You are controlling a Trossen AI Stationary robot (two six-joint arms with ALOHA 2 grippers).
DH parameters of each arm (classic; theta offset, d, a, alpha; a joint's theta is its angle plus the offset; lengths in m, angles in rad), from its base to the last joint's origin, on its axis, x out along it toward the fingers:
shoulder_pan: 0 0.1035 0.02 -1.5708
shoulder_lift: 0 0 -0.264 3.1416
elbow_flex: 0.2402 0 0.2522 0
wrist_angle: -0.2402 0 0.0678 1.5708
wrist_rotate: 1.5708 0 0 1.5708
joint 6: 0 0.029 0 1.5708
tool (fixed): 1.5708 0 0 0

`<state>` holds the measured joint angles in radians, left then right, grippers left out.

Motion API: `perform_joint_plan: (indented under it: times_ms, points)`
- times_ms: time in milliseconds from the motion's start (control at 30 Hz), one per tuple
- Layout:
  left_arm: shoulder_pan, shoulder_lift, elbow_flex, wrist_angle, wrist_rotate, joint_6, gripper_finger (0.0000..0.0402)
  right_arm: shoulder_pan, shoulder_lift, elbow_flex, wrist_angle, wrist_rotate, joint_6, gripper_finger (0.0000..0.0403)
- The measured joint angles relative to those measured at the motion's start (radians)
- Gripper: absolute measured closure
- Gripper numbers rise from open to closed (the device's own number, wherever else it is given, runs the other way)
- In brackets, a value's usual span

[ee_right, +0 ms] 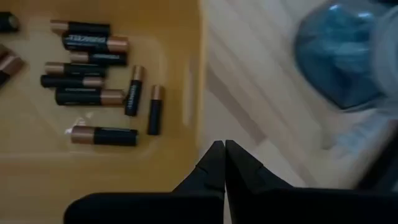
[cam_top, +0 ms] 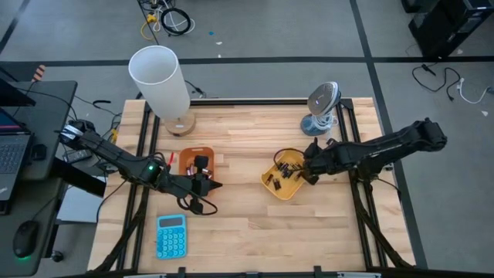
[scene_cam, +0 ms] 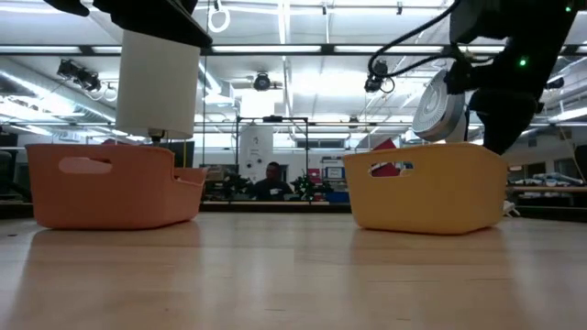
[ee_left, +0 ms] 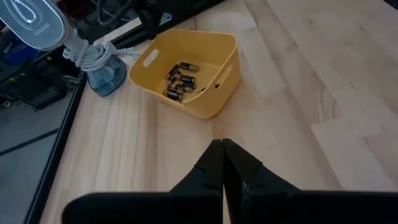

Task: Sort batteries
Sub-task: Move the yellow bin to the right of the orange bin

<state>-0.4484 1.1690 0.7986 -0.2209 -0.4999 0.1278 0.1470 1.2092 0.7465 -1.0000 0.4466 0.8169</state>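
Observation:
Several dark batteries with copper ends (ee_right: pixel 93 81) lie flat on the floor of the yellow tray (cam_top: pixel 284 179), right of the table's middle. The left wrist view shows them too, as batteries (ee_left: pixel 180 79) inside the yellow tray (ee_left: pixel 205 102). An orange tray (cam_top: pixel 197 161) stands left of the middle. My right gripper (ee_right: pixel 224 148) is shut and empty. It hovers by the yellow tray's right wall (ee_right: pixel 194 81). My left gripper (ee_left: pixel 222 147) is shut and empty too. It sits above bare wood beside the orange tray's near side and points toward the yellow tray.
A white cylinder on a wooden foot (cam_top: pixel 160 77) stands at the far left. A small grey garment steamer with a blue base (cam_top: pixel 321 110) stands at the far right, close behind the yellow tray. A blue calculator (cam_top: pixel 170 235) lies near the front edge. Bare wood lies between the two trays.

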Motion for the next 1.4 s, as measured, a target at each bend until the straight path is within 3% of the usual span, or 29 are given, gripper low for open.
perform_joint_plan:
  times_ms: [367,600,800,1067,1200,1400]
  points:
    - [0.000,0.000,0.000,-0.002,0.002,-0.001,0.0402,0.055,0.001,-0.048,0.257,-0.235,-0.010,0.0403]
    - [0.000,0.000,0.000,-0.002,0.003,-0.001,0.0402,0.119,0.049,-0.046,0.533,-0.250,-0.042,0.0403]
    - [0.000,0.000,0.000,-0.005,0.014,-0.001,0.0402,0.144,0.169,-0.044,0.718,-0.263,-0.057,0.0403]
    - [-0.005,0.010,0.000,-0.087,0.289,-0.006,0.0402,0.179,0.368,-0.045,1.010,-0.359,-0.090,0.0403]
    - [-0.018,0.010,0.000,-0.135,0.290,-0.027,0.0402,0.201,0.382,-0.007,0.954,-0.339,-0.100,0.0403]
    - [-0.018,0.063,0.000,-0.117,0.276,-0.028,0.0402,0.201,0.288,0.057,0.546,-0.274,0.010,0.0403]
